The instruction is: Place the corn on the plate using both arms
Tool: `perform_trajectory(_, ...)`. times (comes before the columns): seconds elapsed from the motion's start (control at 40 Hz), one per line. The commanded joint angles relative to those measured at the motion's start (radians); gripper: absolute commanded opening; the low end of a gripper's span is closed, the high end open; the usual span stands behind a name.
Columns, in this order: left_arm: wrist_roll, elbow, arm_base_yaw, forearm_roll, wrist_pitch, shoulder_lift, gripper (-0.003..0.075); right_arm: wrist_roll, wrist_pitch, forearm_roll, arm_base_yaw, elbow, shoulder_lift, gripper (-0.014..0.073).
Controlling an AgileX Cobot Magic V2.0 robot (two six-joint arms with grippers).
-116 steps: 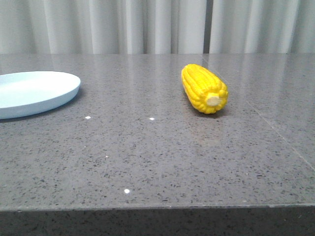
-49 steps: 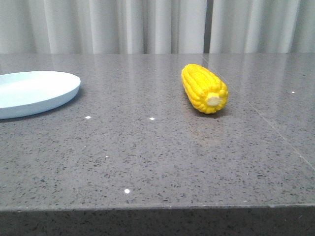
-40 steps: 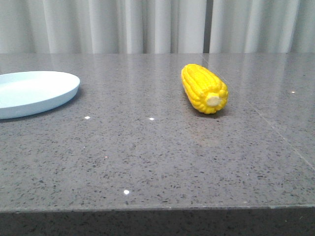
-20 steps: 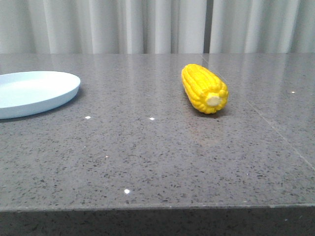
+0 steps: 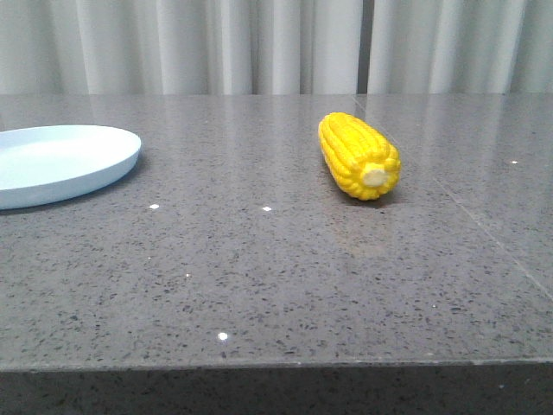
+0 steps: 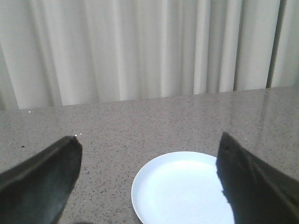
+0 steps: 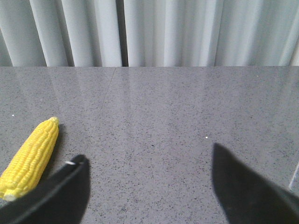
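On the left of the speckled grey stone desk [image 5: 259,277], the round, shallow, pale light-blue plate [image 5: 60,162] is seen bare, and no shift is found in it against the earlier front pictures. Framing that plate in the left wrist view, the left gripper [image 6: 149,186] is shown with its dark jaws spread wide and nothing between them. Toward the right of the desk, the bright yellow, glossy plastic corn cob [image 5: 358,156] is found lying on its side with its pale cream stub end turned toward the camera, well apart from the plate and where it lay before. Beside it, the right gripper [image 7: 147,189] is shown with jaws equally wide and empty, the corn lying just outside one finger. Only the grippers are judged to have changed over these seconds, opening and rising, so the task is taken as not yet begun: the corn remains to be grasped.
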Motion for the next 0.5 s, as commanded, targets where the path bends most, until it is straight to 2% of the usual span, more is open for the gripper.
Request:
perform_trajectory(0.0, -0.01, -0.036, -0.001, -0.004, -0.084, 0.016, 0.0617, -0.004, -0.071, 0.0, -0.007, -0.038, 0.016, 0.0664)
perform_trajectory(0.2, -0.01, -0.054, -0.001, -0.025, -0.043, 0.089, 0.0617, -0.004, -0.07, 0.0, -0.007, -0.038, 0.016, 0.0664)
perform_trajectory(0.48, -0.01, -0.303, -0.001, -0.048, 0.268, 0.452, 0.0617, -0.004, -0.07, 0.0, -0.007, -0.038, 0.016, 0.0664)
